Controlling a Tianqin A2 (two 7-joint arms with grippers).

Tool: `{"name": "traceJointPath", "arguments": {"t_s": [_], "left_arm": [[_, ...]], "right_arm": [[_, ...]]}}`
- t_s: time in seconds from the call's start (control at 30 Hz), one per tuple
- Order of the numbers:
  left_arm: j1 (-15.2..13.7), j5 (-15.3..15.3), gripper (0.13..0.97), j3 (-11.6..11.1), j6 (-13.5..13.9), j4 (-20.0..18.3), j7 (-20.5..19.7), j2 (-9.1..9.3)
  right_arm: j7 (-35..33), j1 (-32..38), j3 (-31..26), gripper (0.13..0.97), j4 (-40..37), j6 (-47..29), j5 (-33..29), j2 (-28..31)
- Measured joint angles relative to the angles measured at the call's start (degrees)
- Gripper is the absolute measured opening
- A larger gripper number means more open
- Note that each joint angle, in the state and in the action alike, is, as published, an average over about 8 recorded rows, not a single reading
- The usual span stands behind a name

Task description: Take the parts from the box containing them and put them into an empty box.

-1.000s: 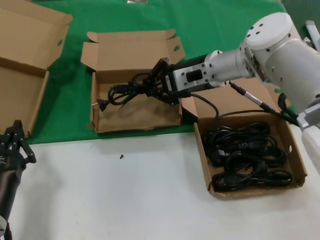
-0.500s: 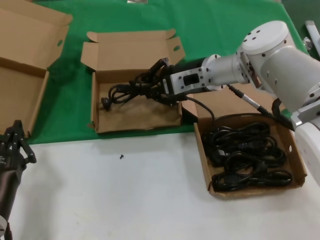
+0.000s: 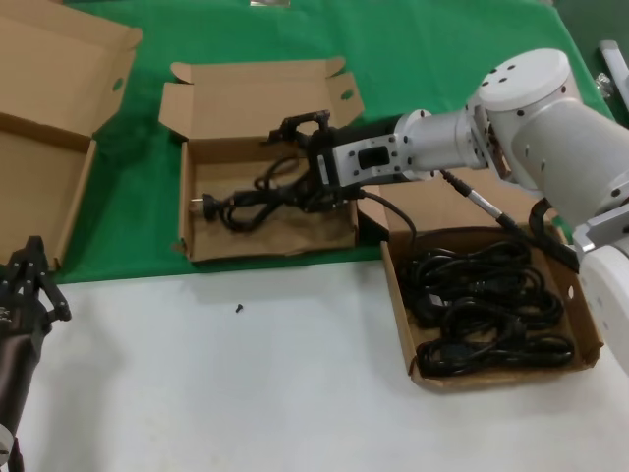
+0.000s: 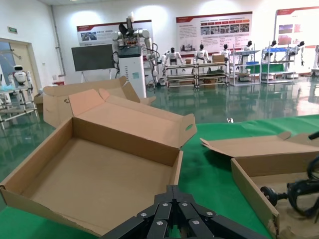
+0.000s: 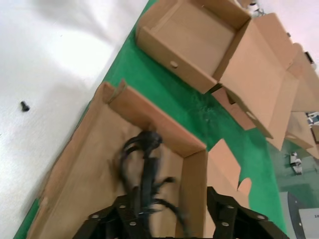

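My right gripper is open over the shallow box with splayed flaps on the green mat. A black cable bundle lies loose on that box's floor, just below and left of the open fingers. In the right wrist view the cable shows blurred between the spread fingers, above that box's floor. The straight-walled box at the right holds several coiled black cables. My left gripper is shut and empty at the near left; it also shows in its own wrist view.
A bigger cardboard box with a slanting lid lies at the far left, also in the left wrist view. A small black screw lies on the white table in front of the green mat.
My right gripper has opened and let go of the cable bundle, which dropped onto the floor of the splayed-flap box. The left arm has not moved.
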Motion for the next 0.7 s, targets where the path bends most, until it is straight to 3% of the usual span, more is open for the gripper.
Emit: {"name": "traceJointPath", "arguments": {"t_s": [0.37,0.5,0.7], "left_arm": [[0.00,0.00,0.142,0.00,0.00,0.00,0.00,0.00],[0.00,0.00,0.142,0.00,0.00,0.00,0.00,0.00],[0.00,0.00,0.142,0.00,0.00,0.00,0.00,0.00]], "right_arm": [[2.32,-1.17,1.31,0.632,4.47,-1.46,1.02,1.35],[7.72,-3.71,0.44,0.738,11.56,-2.19,0.33,3.41],[18.67,-9.20,-1.49,0.828,26.18,-3.07,-1.29,8.04]]}}
